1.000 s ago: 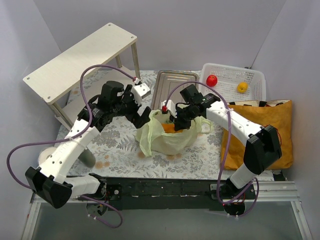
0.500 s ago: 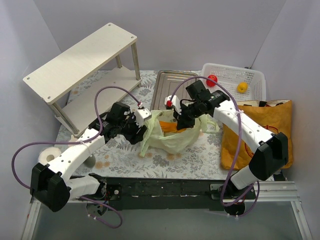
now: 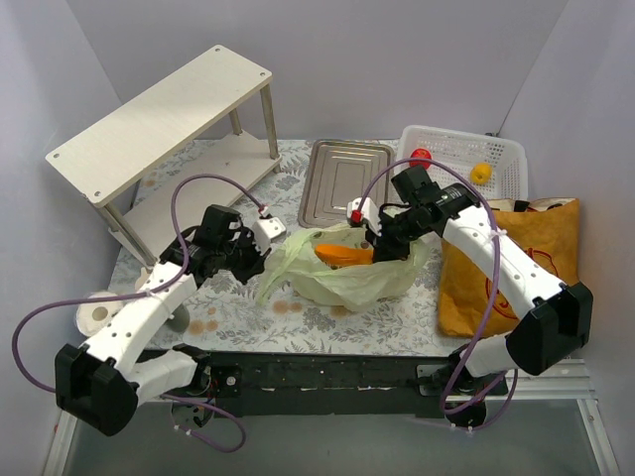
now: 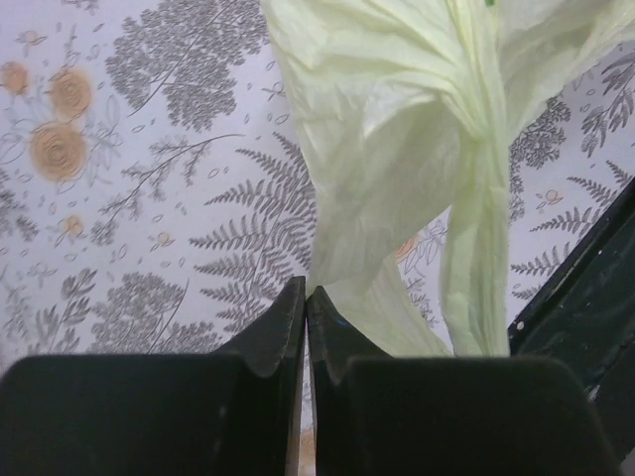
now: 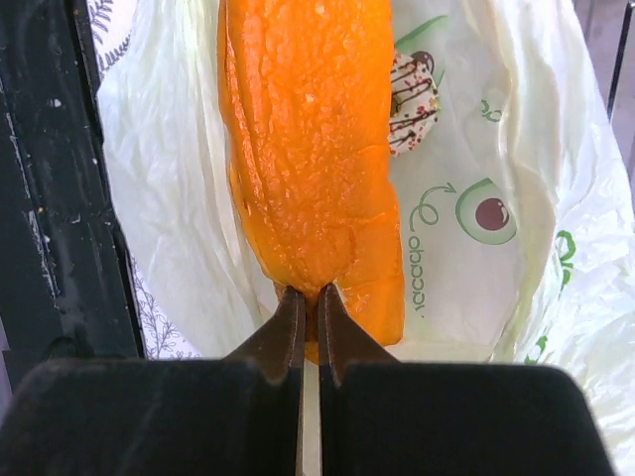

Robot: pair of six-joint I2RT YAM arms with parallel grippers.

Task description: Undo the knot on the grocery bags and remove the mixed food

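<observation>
Pale green thin plastic bag (image 3: 349,278), mid-table: my left gripper (image 4: 305,297) just snapped together on its left flap, anchoring it while my right gripper (image 5: 308,297), clamped on the golden baguette (image 5: 308,139), draws that out.

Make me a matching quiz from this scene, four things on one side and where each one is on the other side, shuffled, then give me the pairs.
Things:
1. baguette
2. red apple
3. orange tote
4. metal tray

Places:
A. inside the white basket
B. lying flat behind the green bag
C. pinched by the right gripper
D. far right, on the near side of the basket

Pairs: 1-C, 2-A, 3-D, 4-B.
</observation>
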